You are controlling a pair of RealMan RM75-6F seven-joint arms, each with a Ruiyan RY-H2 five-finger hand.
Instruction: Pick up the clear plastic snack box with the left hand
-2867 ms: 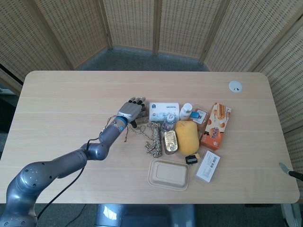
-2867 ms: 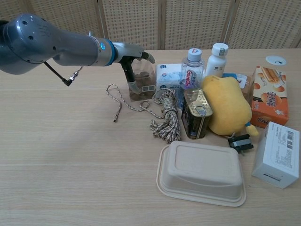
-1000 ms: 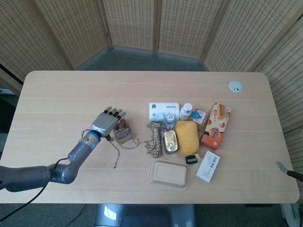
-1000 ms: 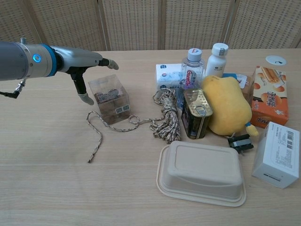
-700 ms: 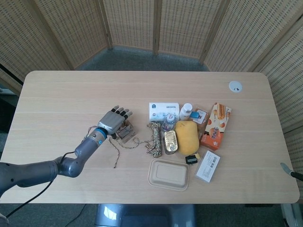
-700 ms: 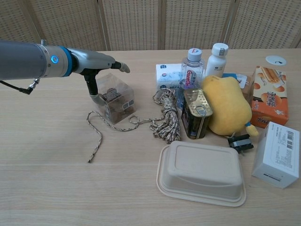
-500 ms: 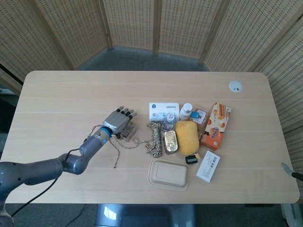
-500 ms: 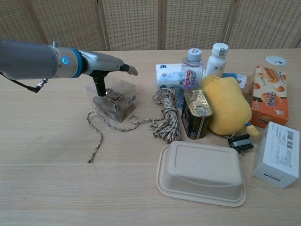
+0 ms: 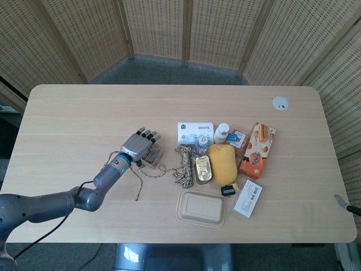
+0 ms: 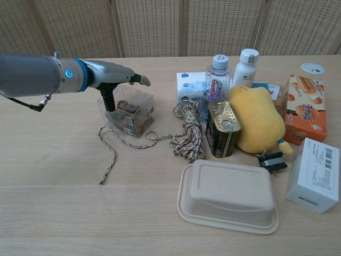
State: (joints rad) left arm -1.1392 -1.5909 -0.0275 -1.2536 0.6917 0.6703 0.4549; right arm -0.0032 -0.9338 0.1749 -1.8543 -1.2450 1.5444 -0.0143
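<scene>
- While the pale wooden tabletop (image 10: 48, 176) carries a crowd of goods on its right half, my work is on the left edge of that crowd.
- My left arm reaches in from the near left corner, and my left hand (image 10: 109, 74) sits over the clear plastic snack box (image 10: 128, 118), fingers stretched flat across its top and the thumb down against its left face. Whether it truly grips the box, I cannot tell from either view.
- The moulded pulp tray (image 10: 228, 196) lies closed near the front edge, well apart from my hand.
- A yellow plush toy (image 10: 258, 120) leans against the tin can (image 10: 221, 128) in the middle of the group.
- Just right of the snack box lies the coiled rope (image 10: 186, 136); one loose strand runs under or beside the box and trails toward me.
- The snack box itself now lies tipped on its side on the tabletop, brown snacks and label visible through the wall. Earlier it stood upright with my hand already at it; since then the box has rolled over.
- I judge the pick-up not yet achieved: the box rests on the tabletop, and a firmer wrap is needed before lifting.
- My right hand is partly in view at the right edge of the head view.
</scene>
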